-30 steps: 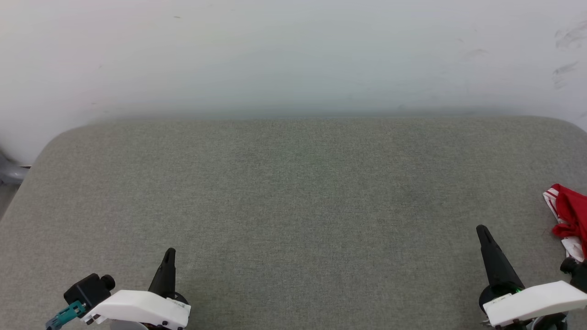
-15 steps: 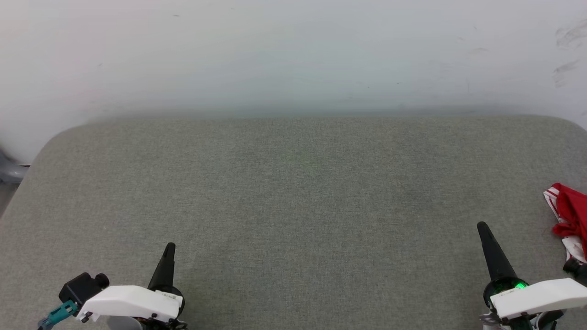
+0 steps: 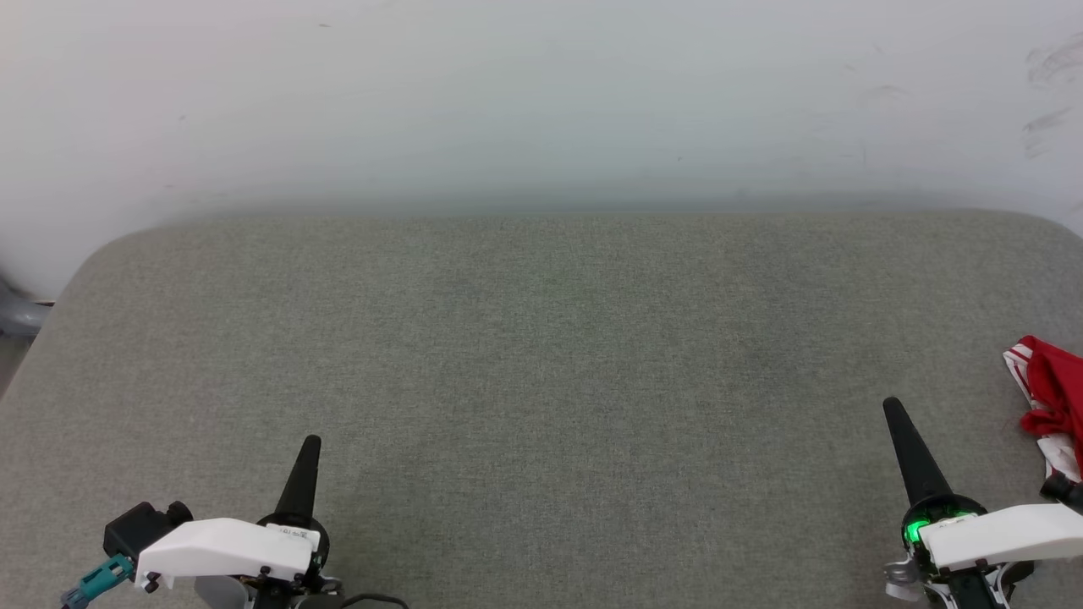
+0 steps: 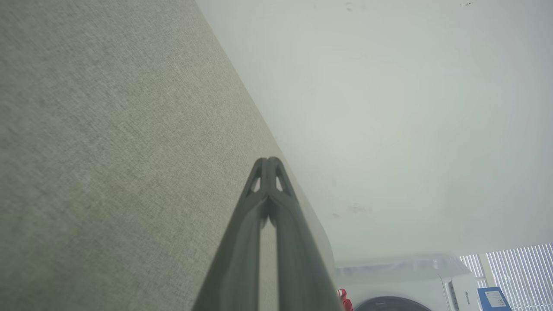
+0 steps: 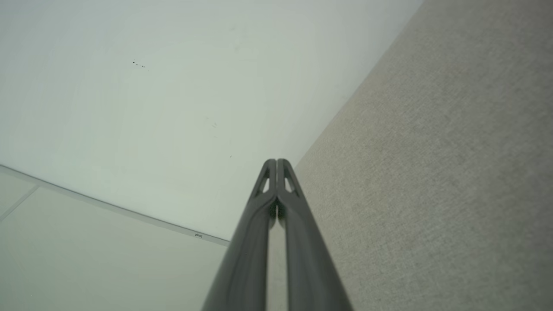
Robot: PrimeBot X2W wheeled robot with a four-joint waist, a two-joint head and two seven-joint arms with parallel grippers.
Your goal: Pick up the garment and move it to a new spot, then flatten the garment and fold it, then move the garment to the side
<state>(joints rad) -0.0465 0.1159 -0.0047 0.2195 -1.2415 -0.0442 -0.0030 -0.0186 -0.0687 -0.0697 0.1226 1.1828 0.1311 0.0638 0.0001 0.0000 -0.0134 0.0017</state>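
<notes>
1. The garment (image 3: 1052, 393) lies crumpled at the far right edge of the grey padded table (image 3: 541, 355). It's red cloth with striped trim, cut off by the picture's edge.
2. The right gripper (image 3: 890, 408) sits near the garment, on its left, apart from it. The right wrist view has its fingers pressed tip to tip, gripping nothing.
3. The left gripper (image 3: 310, 443) is low on the left, well apart from the garment, fingers together too and empty.
4. The left wrist view looks past the table's end to a white washing machine (image 4: 402, 283). The maker's name on it is too small to read. Beside it stands a blue box (image 4: 494, 298) with an unreadable label.
5. The right wrist view takes in the pale wall (image 5: 151, 86).
</notes>
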